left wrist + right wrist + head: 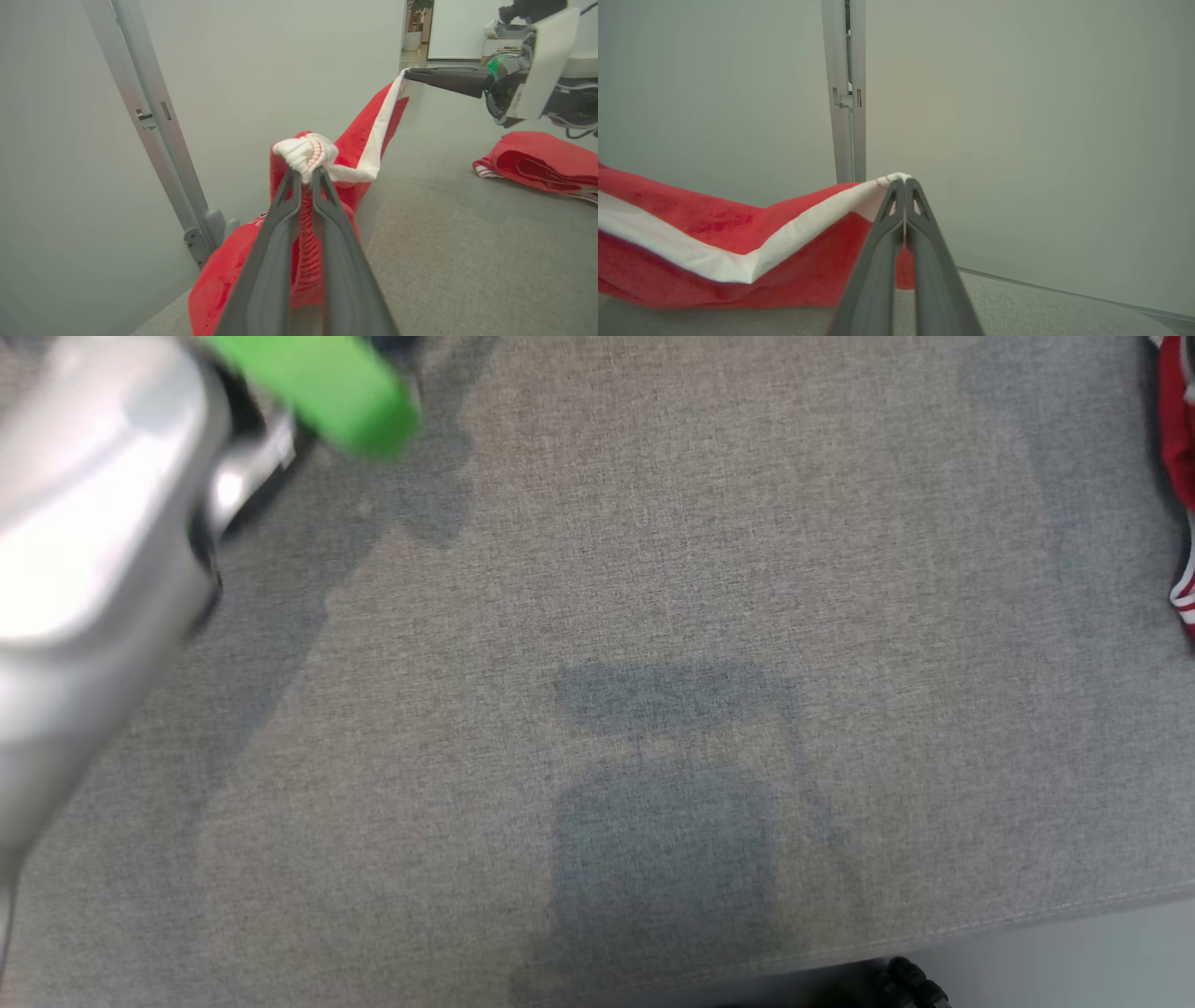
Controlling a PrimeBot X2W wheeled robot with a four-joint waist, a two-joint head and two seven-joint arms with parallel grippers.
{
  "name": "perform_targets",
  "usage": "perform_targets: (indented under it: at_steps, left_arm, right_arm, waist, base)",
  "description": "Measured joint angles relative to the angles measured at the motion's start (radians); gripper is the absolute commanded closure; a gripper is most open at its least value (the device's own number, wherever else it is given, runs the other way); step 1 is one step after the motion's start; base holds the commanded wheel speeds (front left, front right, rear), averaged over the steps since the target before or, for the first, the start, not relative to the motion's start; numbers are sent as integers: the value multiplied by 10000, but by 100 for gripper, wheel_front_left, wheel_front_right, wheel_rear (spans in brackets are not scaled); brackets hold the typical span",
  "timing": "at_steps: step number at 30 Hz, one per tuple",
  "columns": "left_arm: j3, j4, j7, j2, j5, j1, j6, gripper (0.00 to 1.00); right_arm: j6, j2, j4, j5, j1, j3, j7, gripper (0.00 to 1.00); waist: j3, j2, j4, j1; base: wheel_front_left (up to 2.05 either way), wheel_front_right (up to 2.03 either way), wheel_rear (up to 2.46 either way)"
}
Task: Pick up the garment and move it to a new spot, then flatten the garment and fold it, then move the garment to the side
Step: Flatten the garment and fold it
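The garment is red with a white band and a white ribbed hem. It hangs stretched between both grippers above the grey cloth surface. My left gripper is shut on the bunched white hem, and red cloth droops below its fingers. In the left wrist view, my right gripper pinches the far corner of the white band. In its own view the right gripper is shut on that corner, and the garment sags away to the left. My pale left forearm with a green band crosses the head view's upper left.
A second red garment lies folded on the grey surface, at the right edge of the head view. A pale wall with a grey metal post stands close behind the held garment. The surface's front edge runs along the lower right.
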Motion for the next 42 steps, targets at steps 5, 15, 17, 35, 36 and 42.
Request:
perform_targets:
  at_steps: [5,15,17,35,36,42]
  left_arm:
    - [-268,-1383,0,694,324,2107,-4,100]
    - [-460,-2738,-2,1388,1891,5284,-4,100]
    - [-483,-2851,0,1413,2146,5807,-4,100]
    - [502,-4044,-2,1214,3010,10265,-4,100]
    - [562,-4082,-2,1156,2945,10378,-4,100]
    - [286,-3933,-2,652,2132,10383,-4,100]
  right_arm:
    - [0,-529,-886,245,2054,-186,0,100]
    - [-2,-1241,-2798,439,6215,-1329,-8,100]
    - [2,-1381,-3055,253,6962,-1329,-8,100]
    - [2,-2199,-5375,12,12395,-2579,307,100]
    - [2,-2220,-5545,-2,12522,-2675,468,100]
    - [0,-2211,-5810,-134,12242,-2913,1367,100]
  waist:
    - [177,0,-104,-1]
    - [-987,0,-102,-4]
    - [-1313,0,-61,-4]
    - [-4056,0,425,-5]
    - [-4132,0,465,-5]
    - [-4236,1,740,-5]
  base:
    - [0,0,0]
    - [0,0,0]
    - [0,0,0]
    - [0,0,0]
    - [0,0,0]
    - [0,0,0]
